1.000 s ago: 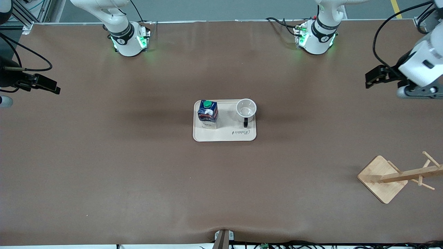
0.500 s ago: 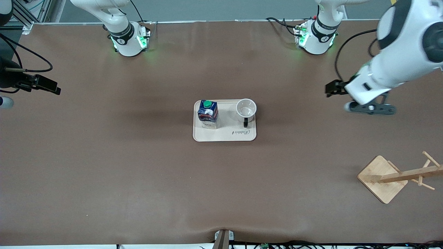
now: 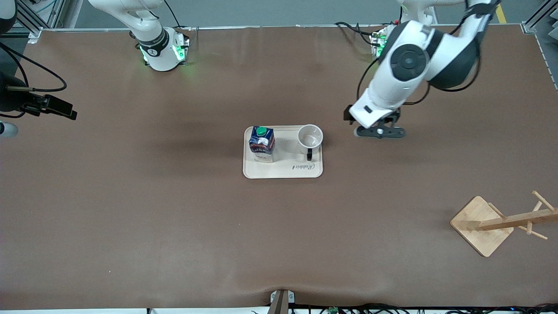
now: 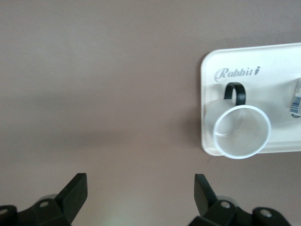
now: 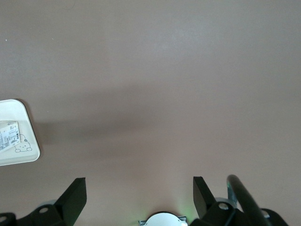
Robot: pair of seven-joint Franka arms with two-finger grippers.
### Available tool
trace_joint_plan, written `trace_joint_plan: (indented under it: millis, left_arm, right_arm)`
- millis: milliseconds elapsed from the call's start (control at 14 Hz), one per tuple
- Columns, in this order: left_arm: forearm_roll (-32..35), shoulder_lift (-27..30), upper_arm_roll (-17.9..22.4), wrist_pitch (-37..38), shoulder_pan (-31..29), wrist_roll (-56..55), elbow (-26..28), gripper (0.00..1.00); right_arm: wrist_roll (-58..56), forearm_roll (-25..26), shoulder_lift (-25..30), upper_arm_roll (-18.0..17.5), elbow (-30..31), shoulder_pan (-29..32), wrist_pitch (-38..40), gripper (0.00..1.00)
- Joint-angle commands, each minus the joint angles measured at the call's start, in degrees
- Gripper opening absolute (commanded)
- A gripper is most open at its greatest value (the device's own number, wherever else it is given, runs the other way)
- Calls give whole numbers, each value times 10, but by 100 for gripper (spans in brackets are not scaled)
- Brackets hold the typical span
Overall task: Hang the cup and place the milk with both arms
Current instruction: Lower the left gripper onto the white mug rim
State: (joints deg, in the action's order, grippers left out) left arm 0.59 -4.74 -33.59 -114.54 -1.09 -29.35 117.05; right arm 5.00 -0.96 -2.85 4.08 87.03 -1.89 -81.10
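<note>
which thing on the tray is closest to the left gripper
The cup, at the tray's left-arm end; the milk stands at the tray's right-arm end. The left gripper hovers open over bare table.

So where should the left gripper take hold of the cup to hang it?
Probably by the rim, from above. The cup stands upright and open-topped on the tray, its black handle pointing toward the front camera. A rim grasp away from the handle leaves the loop free. The left gripper is open, over bare table beside the tray.
</note>
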Motion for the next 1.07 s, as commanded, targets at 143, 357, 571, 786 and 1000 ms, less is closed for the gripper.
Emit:
trace_joint_plan:
  millis: [143,357,571,786,1000]
  left_arm:
    - [34,-70,-38,-105,43,-129,36,100]
    - [159,-153,-38,-149,75,-260,30,95]
    - [211,-207,-38,-164,79,-299,7,87]
    - [214,-238,-38,-197,79,-299,5,33]
    - [236,-246,-36,-207,78,-300,5,24]
  right_arm:
    - [-4,-6,2,5,3,-1,-1,100]
    - [-4,-5,3,6,2,-4,3,100]
    - [-4,-6,1,8,2,-6,-1,100]
    - [-4,-5,2,8,-1,-10,1,100]
    - [-4,-5,0,17,-2,-18,-2,100]
